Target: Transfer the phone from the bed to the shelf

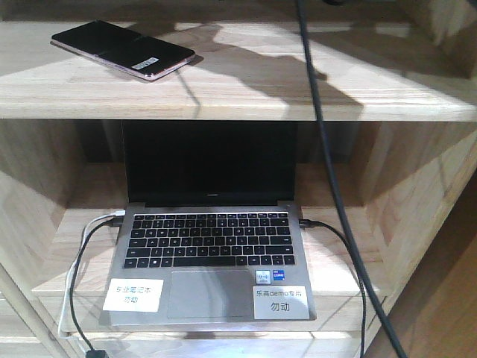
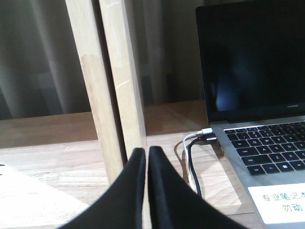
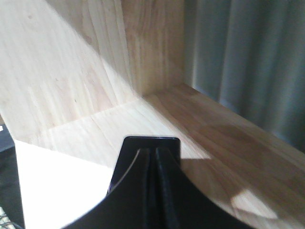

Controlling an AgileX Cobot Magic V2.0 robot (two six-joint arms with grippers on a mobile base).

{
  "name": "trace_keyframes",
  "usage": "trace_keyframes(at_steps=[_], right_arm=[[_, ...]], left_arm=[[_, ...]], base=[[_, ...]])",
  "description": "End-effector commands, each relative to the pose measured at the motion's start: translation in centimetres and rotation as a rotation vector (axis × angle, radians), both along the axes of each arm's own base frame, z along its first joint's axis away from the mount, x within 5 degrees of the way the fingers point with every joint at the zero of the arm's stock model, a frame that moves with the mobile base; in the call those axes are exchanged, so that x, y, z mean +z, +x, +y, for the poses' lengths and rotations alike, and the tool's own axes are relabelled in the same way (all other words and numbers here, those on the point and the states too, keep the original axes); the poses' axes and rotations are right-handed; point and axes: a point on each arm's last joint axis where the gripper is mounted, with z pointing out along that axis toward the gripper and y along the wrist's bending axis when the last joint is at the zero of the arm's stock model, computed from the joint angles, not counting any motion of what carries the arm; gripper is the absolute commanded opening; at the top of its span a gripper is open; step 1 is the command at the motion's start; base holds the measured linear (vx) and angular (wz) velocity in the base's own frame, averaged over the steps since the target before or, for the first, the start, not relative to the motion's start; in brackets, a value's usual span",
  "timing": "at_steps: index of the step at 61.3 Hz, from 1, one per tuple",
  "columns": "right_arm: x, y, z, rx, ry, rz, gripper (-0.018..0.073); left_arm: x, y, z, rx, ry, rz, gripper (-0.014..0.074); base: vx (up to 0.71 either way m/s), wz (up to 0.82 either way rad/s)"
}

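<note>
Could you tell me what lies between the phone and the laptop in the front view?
In the front view, only the thick plank of the shelf separates them: the phone lies on top of it, the laptop in the compartment beneath.

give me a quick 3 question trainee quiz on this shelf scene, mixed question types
1. True or false: the thin black glossy phone lies on the pale-wood shelf board above the open grey laptop.
2. Multiple choice: the laptop's screen is A) showing a video B) dark C) folded shut.
3. Fill in: the black left gripper has its fingers ____.

Key: 1 true; 2 B; 3 shut, holding nothing.
</note>
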Motion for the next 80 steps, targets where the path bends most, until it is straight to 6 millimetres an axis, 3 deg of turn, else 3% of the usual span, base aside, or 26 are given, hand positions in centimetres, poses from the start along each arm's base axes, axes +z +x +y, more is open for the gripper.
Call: trace_keyframes(at_steps=[1,23,80], right_arm=[[2.1,-2.2,-1.4,-0.091,0.083,-0.093,-0.0003],[-1.1,-9.5,-3.0,-0.189,0.034,-0.238,-0.0003],[-14.0,-24.2,-14.0,-0.324,0.06,-0.216,-0.0003]], left_arm=[[1.6,-0.1,-0.1,-0.006,-0.009,-0.108,0.0001],[1.6,-0.1,-0.1,-0.006,-0.009,-0.108,0.0001],[1.6,-0.1,-0.1,-0.006,-0.009,-0.108,0.0001]], base=[[0.0,0.0],[0.0,0.0],[0.0,0.0]])
